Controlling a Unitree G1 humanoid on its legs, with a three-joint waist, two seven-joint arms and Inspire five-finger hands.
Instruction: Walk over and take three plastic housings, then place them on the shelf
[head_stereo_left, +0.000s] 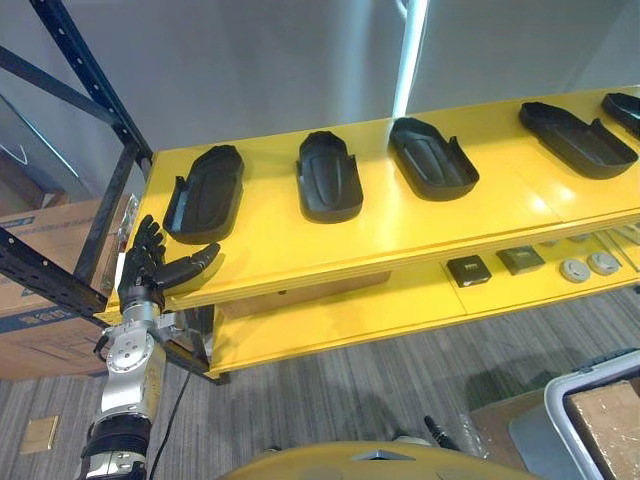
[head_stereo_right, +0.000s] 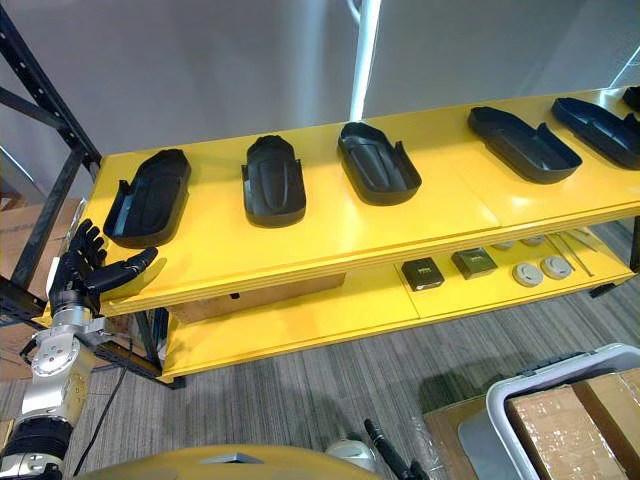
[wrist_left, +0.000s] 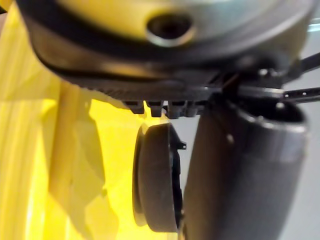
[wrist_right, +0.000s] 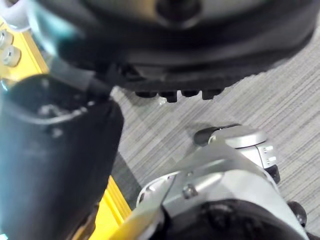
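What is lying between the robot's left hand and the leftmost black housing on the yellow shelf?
Nothing: in the left eye view, only bare yellow shelf separates the left hand from the leftmost housing.

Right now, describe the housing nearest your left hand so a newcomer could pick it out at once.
Find the yellow shelf's top deck and follow its row of black housings to the end by the dark rack post. The leftmost housing lies hollow side up, just beyond the open left hand; no other sits by a hand.
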